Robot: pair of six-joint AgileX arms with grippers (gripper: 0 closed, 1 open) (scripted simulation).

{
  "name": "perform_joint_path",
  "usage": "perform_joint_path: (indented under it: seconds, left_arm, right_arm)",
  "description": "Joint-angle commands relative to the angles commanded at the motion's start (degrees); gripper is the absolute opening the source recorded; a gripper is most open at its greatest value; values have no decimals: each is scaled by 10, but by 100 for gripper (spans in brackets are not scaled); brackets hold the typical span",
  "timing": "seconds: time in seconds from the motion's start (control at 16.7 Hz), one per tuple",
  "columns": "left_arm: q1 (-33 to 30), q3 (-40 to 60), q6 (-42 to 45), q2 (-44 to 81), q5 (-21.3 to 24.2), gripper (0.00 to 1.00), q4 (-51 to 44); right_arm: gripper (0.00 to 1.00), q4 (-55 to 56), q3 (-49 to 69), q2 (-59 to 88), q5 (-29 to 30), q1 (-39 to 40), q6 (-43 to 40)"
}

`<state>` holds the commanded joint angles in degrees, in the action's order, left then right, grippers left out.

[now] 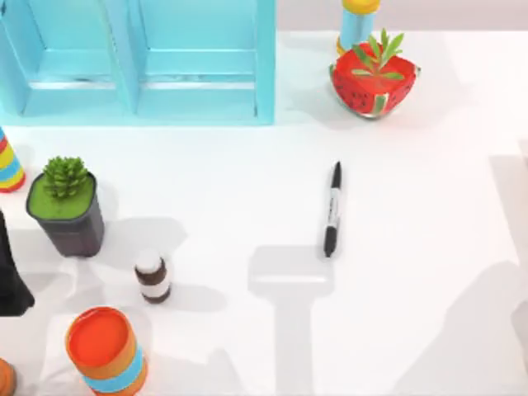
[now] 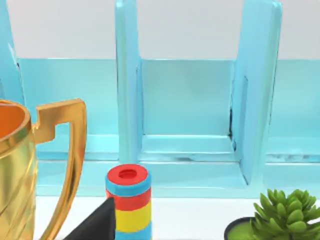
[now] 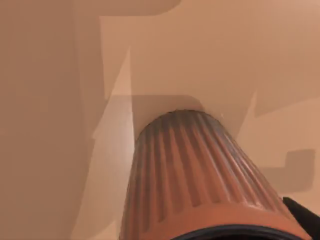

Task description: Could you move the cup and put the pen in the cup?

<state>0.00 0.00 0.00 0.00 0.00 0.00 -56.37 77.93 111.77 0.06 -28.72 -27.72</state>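
The pen point(image 1: 332, 210), slim and black with a pale label band, lies flat on the white table right of centre, pointing roughly toward the back and the front. The cup point(image 3: 200, 170), ribbed and reddish-brown, looms close in the right wrist view, seen from its rim down to its base over the table. My right gripper point(image 3: 225, 235) is shut on the cup at the rim, and one black finger point(image 3: 302, 216) shows beside it. My left gripper point(image 1: 10, 285) is parked at the table's left edge.
A blue shelf unit point(image 1: 140, 58) stands at the back left and a watermelon planter point(image 1: 373, 78) at the back right. On the left are a potted succulent point(image 1: 66, 206), a white-capped brown bottle point(image 1: 153, 276), an orange cylinder point(image 1: 106, 351) and a gold trophy point(image 2: 20, 165).
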Motion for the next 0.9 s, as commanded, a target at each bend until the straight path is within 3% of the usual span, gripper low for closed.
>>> perform_joint_path:
  seconds: [0.54,0.9]
  left_arm:
    - [0,0,0,0,0,100,0]
    - [0,0,0,0,0,100,0]
  right_arm:
    - [0,-9,7,-3,-1,5,10]
    - [0,-164,104,-50,-3,113,129]
